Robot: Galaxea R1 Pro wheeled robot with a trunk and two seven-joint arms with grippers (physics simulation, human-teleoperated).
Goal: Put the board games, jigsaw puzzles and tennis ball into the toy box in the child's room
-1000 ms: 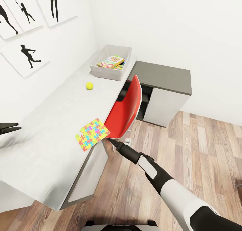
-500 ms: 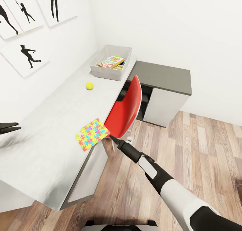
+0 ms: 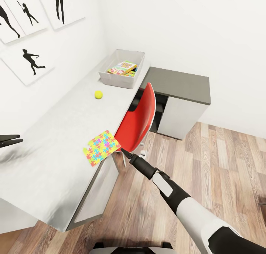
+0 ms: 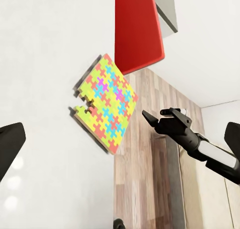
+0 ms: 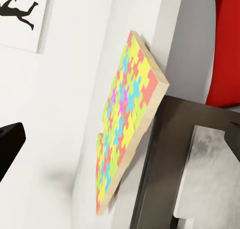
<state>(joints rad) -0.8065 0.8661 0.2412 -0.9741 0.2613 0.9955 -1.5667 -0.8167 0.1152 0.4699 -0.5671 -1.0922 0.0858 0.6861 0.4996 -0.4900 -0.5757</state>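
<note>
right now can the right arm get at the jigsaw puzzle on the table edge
Probably yes. The right gripper sits just off the table edge beside the jigsaw puzzle, which overhangs that edge, with open gap between them. The red chair stands close behind and could crowd the approach.

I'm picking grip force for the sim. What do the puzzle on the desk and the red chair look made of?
Jigsaw puzzle: seemingly wood or thick card, matte printed face, pale tan edge showing. Red chair: likely moulded plastic, a smooth, thin, slightly glossy one-piece shell.
</note>
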